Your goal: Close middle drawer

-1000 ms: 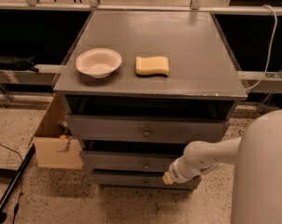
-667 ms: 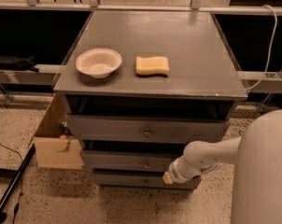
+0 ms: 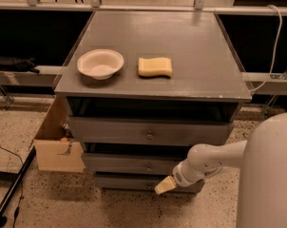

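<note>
The grey cabinet has three drawers. The middle drawer (image 3: 129,164) has a flat grey front and a small round knob (image 3: 148,166), and it stands out a little with a dark gap above it. My gripper (image 3: 164,186), with a yellowish tip on a white arm, is in front of the cabinet. It sits just below the right part of the middle drawer's front, over the bottom drawer (image 3: 129,182). It holds nothing that I can see.
The top drawer (image 3: 148,132) also stands out, with its own knob. A white bowl (image 3: 100,63) and a yellow sponge (image 3: 155,66) lie on the cabinet top (image 3: 200,56). A cardboard box (image 3: 55,148) stands at the cabinet's left. My white body (image 3: 269,175) fills the lower right.
My gripper has opened wider. The drawers look unchanged.
</note>
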`<state>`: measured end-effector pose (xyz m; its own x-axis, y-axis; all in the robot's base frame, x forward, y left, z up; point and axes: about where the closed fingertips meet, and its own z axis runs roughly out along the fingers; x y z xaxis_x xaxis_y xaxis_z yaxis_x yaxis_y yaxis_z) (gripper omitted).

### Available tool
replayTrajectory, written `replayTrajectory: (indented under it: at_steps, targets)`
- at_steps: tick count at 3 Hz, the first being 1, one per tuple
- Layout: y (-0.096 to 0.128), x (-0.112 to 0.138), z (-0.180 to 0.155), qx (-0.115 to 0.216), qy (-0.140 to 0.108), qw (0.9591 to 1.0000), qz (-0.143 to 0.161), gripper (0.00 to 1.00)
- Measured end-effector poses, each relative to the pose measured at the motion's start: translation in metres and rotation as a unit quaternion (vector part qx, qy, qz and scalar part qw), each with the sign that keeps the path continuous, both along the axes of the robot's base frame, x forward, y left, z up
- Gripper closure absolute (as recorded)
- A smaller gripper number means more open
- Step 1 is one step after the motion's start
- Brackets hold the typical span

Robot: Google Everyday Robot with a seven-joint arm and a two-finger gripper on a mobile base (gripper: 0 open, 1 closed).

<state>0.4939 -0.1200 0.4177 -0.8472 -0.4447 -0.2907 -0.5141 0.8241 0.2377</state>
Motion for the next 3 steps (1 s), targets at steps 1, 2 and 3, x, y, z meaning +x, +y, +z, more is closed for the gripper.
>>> replayTrajectory:
  at_steps: [1,2,3]
  targets:
    - [0.002,0.015,-0.007,-0.002,-0.002,1.0000,-0.009,0.00]
    - [0.015,0.045,-0.012,-0.010,-0.020,0.9997,-0.011,0.00]
    - [0.015,0.045,-0.012,-0.010,-0.020,0.9997,-0.011,0.00]
